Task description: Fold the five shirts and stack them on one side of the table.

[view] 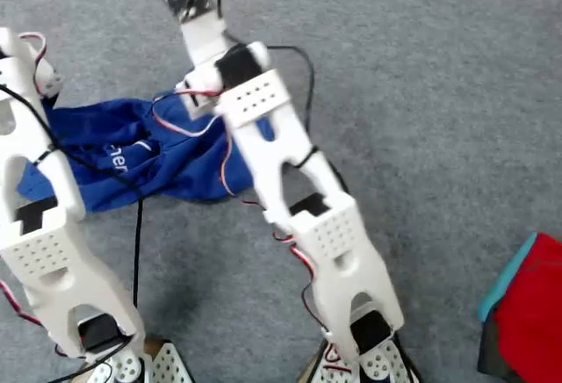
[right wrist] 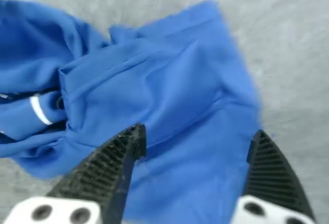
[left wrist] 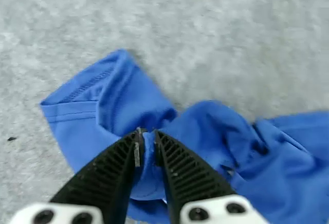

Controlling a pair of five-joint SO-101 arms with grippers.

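Closest to us, the left gripper has its two ribbed black fingers almost together. A small fold of the blue shirt is pinched between the tips, so we judge it as closed on the cloth. The right gripper is wide open above another part of the same shirt, with flat blue fabric under the gap and nothing held.

The shirt lies crumpled, not yet folded, on the left half of the table in the high view, between the two arms and partly under them. We judge it as light, thin and very soft: it makes loose wrinkles, and any part that is lifted will hang and pull the rest after it. It cannot break, but a thin pinch can slip out. The good places to hold are, in our opinion, the stitched edges, such as the sleeve hem, because there the cloth is double. With two corners of one edge, one for each gripper, we could spread it flat.

White lettering shows on the shirt, but folds break it and a black cable runs just beside it, so we cannot read a whole word.

Around the shirt is the grey felt-like table cover. At the right edge of the table, well apart from the shirt, lies a pile of folded cloth, red with a teal layer and a dark one beside it
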